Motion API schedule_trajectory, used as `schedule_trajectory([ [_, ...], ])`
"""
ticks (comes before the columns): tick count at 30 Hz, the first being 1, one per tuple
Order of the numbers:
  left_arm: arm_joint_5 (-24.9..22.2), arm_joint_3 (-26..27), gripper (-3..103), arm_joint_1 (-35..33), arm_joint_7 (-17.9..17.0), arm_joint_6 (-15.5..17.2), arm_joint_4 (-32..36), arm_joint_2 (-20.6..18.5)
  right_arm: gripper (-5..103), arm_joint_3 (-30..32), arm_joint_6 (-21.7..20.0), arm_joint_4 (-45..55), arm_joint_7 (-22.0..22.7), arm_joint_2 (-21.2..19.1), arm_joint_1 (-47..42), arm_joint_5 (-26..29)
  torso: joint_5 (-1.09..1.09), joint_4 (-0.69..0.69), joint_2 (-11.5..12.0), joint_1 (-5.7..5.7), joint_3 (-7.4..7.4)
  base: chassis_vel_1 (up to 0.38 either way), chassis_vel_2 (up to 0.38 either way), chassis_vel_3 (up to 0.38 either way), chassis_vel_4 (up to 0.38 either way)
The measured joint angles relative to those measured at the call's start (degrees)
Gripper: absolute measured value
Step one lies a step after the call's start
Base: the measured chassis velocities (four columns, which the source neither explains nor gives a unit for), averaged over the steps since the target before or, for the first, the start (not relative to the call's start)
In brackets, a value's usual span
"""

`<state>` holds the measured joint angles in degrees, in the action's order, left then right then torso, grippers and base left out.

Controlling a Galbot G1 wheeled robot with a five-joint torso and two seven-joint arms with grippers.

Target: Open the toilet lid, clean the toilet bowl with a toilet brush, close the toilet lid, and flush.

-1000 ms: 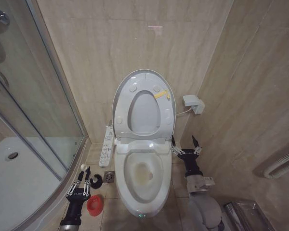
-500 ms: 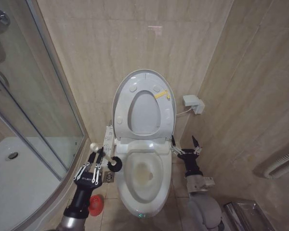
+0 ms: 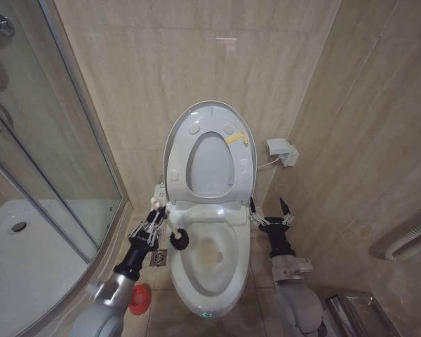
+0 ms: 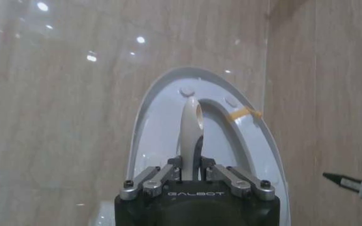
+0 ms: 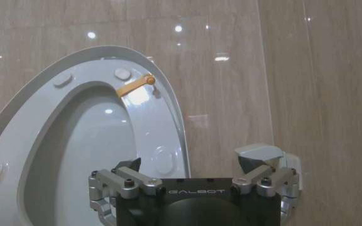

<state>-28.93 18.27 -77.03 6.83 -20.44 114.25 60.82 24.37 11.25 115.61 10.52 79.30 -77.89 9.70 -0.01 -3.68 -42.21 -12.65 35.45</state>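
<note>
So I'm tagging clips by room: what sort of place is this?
A small tiled bathroom: a toilet bowl with its toilet lid up, a glass shower stall beside it.

Head view: high, looking forward and down on the toilet bowl from afar; both wrist views: low, close, facing the far wall; all share the raised toilet lid.

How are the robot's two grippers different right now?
The left gripper is shut on the toilet brush, holding its dark bristle head at the left rim of the toilet bowl; the right gripper is open and holds nothing. The left gripper is beside the bowl's left side, while the right gripper waits beside its right side, near the wall. Both are black with silver fingers.
</note>
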Motion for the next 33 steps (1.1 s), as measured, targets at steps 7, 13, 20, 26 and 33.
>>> schedule_trajectory([
  [7, -1.3, -8.3, 19, 10.1, 0.1, 0.5, -8.4, -1.6, 100, 0.0, 0.0, 0.0, 0.0, 0.0, 0.0, 0.0, 0.01, 0.04, 0.0, 0.0, 0.0, 0.0, 0.0, 0.0, 0.0],
  [13, -0.8, -17.4, 19, 19.2, 0.0, 0.4, -17.0, 0.8, 100, 0.0, 0.0, 0.0, 0.0, 0.0, 0.0, 0.0, 0.01, 0.01, 0.0, 0.0, 0.0, 0.0, 0.0, 0.0, 0.0],
  [20, 2.2, -22.8, 19, 25.4, 0.8, -0.9, -26.1, 4.3, 100, 0.0, 0.0, 0.0, 0.0, 0.0, 0.0, 0.0, 0.02, 0.03, 0.0, 0.0, 0.0, 0.0, 0.0, 0.0, 0.0],
  [26, 4.3, -26.6, 19, 29.8, 2.8, -4.7, -36.1, 7.5, 100, 0.0, 0.0, 0.0, 0.0, 0.0, 0.0, 0.0, 0.02, 0.02, 0.0, 0.0, 0.0, 0.0, 0.0, 0.0, 0.0],
  [33, 6.6, -28.9, 19, 31.7, 2.9, -7.4, -43.8, 9.5, 100, 0.0, 0.0, 0.0, 0.0, 0.0, 0.0, 0.0, 0.02, 0.03, 0.0, 0.01, 0.0, 0.0, 0.0, 0.0, 0.0],
])
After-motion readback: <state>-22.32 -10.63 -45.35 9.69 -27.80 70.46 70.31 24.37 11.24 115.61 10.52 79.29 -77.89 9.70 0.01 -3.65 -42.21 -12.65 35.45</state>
